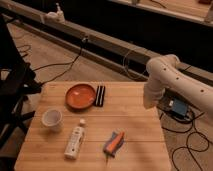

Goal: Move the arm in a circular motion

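Note:
The arm (172, 77) is large and white, made of thick rounded segments with small dark dots. It reaches in from the right, bends at a bulbous joint (162, 66) and points down over the right edge of the wooden table (135, 120). The gripper (148, 101) is at the arm's lower end, well above the table's far right edge. It touches none of the tabletop items.
On the table are an orange bowl (80, 96), a black bar-shaped object (100, 95) beside it, a white cup (52, 118), a lying white bottle (75, 140) and an orange and grey tool (114, 143). A blue box (178, 107) and cables lie on the floor at right. A dark chair (12, 95) stands at left.

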